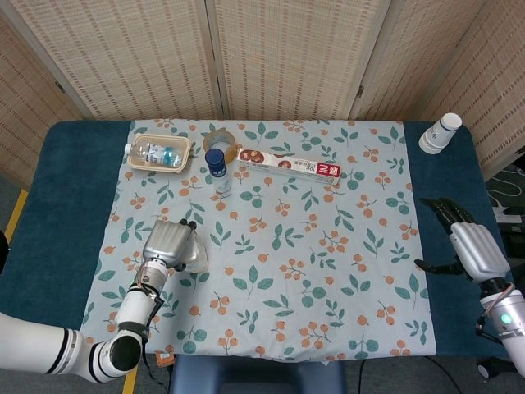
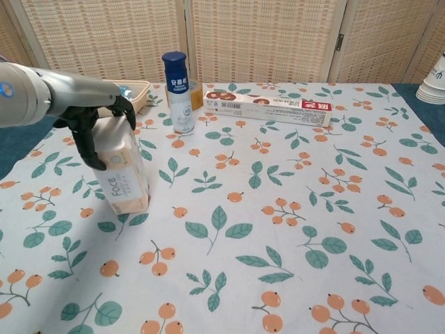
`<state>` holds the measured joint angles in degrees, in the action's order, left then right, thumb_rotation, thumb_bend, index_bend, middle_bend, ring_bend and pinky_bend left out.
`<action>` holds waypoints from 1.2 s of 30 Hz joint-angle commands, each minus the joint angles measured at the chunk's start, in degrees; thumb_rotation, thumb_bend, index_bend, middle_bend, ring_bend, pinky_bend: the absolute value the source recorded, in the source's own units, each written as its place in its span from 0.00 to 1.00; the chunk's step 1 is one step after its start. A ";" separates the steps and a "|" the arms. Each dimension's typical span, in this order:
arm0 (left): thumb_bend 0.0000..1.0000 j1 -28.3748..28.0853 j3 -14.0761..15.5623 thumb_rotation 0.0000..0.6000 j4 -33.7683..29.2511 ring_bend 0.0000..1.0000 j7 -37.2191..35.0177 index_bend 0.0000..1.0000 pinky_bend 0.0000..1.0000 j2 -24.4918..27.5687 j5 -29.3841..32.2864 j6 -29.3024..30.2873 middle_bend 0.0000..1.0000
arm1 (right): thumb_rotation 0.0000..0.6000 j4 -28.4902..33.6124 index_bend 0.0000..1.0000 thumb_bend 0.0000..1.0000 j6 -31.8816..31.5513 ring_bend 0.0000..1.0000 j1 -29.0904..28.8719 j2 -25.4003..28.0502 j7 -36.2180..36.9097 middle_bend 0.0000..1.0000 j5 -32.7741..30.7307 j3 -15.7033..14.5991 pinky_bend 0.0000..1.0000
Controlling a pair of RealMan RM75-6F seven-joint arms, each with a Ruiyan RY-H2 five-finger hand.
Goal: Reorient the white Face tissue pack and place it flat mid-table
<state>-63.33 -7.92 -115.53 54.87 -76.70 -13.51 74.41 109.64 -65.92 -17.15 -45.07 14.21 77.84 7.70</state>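
My left hand (image 2: 94, 129) grips the top of the tissue pack (image 2: 122, 174), fingers (image 2: 89, 149) curled down its side; the pack stands upright, slightly tilted, at the worktop's (image 1: 328, 271) left. My right hand (image 1: 472, 246) hovers spread, empty. A tray (image 1: 158, 153) holds a bottle (image 1: 160, 152).

Silver-backed, black-fingered robot hand (image 1: 166, 244), white arm (image 1: 37, 347)

A dark blue table (image 1: 49, 213) carries a pale leaf-and-berry printed cloth (image 1: 287, 271); white stacked paper cups (image 1: 439, 133) stand on its bare far-right corner.
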 commanded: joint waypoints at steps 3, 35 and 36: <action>0.21 0.91 -0.17 1.00 0.58 0.71 -1.61 0.38 0.83 -0.47 -2.40 0.82 0.44 | 1.00 -0.04 0.11 0.11 0.19 0.05 -0.10 -0.05 -0.07 0.11 -0.23 0.04 0.11; 0.21 24.61 -4.82 1.00 26.86 0.78 -64.37 0.44 0.86 -18.29 -48.03 10.73 0.50 | 1.00 0.49 0.11 0.11 2.10 0.05 -1.41 -1.17 -3.60 0.11 -2.20 0.11 0.11; 0.21 25.10 -4.71 1.00 27.89 0.78 -66.83 0.44 0.86 -18.94 -49.40 10.65 0.50 | 1.00 0.51 0.11 0.11 2.15 0.05 -1.44 -1.21 -3.70 0.11 -2.25 0.11 0.11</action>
<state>-41.08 -12.76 -92.00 -4.16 -92.15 -58.31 84.84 110.14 -63.78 -18.58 -46.26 10.52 75.60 7.81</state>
